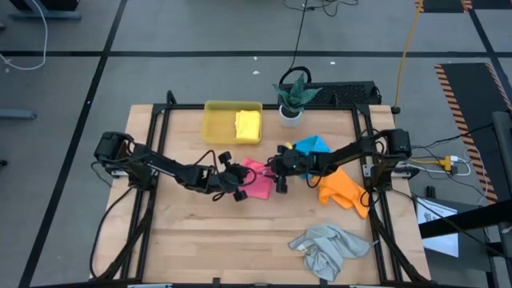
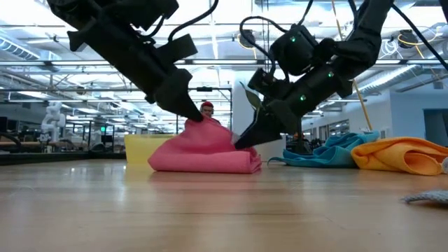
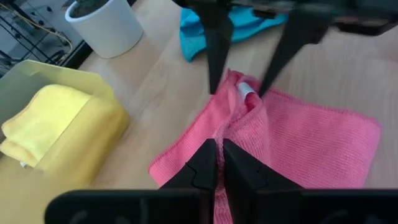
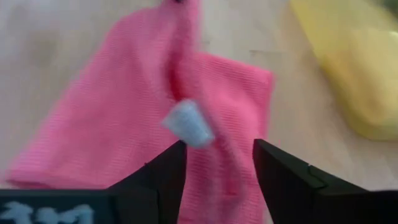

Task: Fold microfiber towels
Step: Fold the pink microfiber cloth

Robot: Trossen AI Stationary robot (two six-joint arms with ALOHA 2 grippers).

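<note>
Findings, taken from left to right with the pink towel (image 1: 258,179) as reference. It lies near the middle of the wooden table (image 1: 200,248), partly doubled over, with one ridge of cloth drawn upward.

Left of the pink towel, the left arm reaches in low over the table. The left gripper (image 1: 238,190) sits at the towel's left edge, its fingers (image 3: 202,167) pressed together and pinching a raised fold of the pink cloth. The low view confirms the fingertips meet at the peak of the lifted ridge.

Behind the pink towel and to its left stands the translucent yellow tray (image 1: 214,128), holding the folded yellow towel (image 1: 248,125). A white pot with a plant (image 1: 291,113) stands behind the pink towel, just beside the tray.

At the pink towel's right edge is the right gripper (image 1: 280,180), fingers (image 4: 158,172) spread, with a white care tag (image 4: 187,124) on the cloth seen between them. Whether its tips touch the cloth cannot be told.

Right of the pink towel, behind the right arm, lies the bright blue towel (image 1: 312,146), crumpled. Farther right is the orange towel (image 1: 346,189), bunched. The light grey towel (image 1: 328,246) lies crumpled nearer the front edge, well apart from the pink towel.
</note>
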